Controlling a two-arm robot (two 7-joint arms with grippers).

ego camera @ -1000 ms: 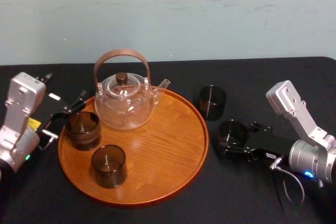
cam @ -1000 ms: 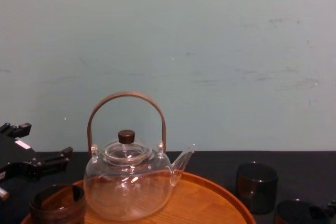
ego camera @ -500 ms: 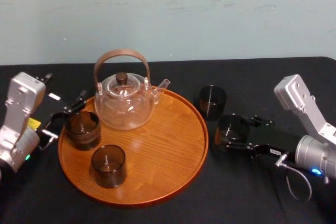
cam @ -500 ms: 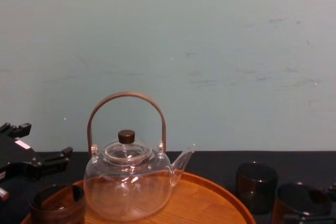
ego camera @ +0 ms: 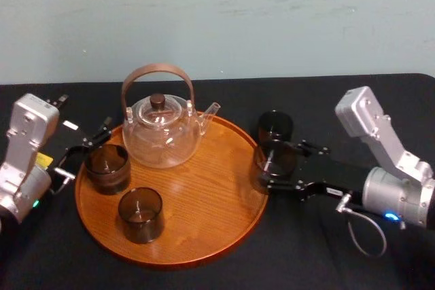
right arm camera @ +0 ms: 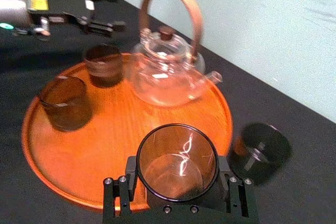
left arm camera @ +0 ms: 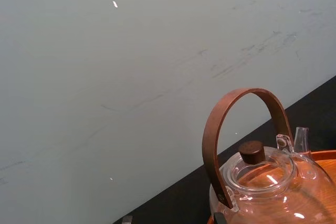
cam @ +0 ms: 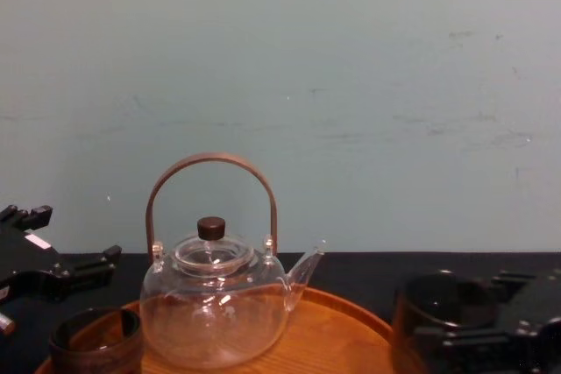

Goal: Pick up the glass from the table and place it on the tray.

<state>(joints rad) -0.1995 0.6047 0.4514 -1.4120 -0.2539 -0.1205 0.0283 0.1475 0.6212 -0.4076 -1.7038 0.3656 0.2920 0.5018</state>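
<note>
the right arm [ego camera: 380,168] had carried the glass [ego camera: 274,162] toward the tray [ego camera: 204,188]: a second ago it was low over the black worktop [ego camera: 319,100], well to the right of the tray, and half a second ago it had only begun to rise. now the glass hung at the tray's right rim, partly over the wood and partly over the cloth, just in front of a second dark glass [ego camera: 275,125] that stood on the worktop. the right jaws were closed against the sides of the glass, which sat upright between them with its mouth open to the wrist camera [right arm camera: 177,163]. from the chest it showed low at the right, beside the tray's edge [cam: 438,317], apparently clear of the surface, though the gap under it could not be seen. the pickup therefore looked done and the carry was under way. what seemed left was to bring the glass further in over bare wood, set it down and let go. the free patch in the right half of the tray looked the safest spot, away from the teapot [ego camera: 162,130] and the two glasses already on the tray [ego camera: 107,166] [ego camera: 141,214]. the left arm [ego camera: 27,154] was parked at the tray's left edge, its jaws spread and holding nothing, just beside the rear-left glass.
</note>
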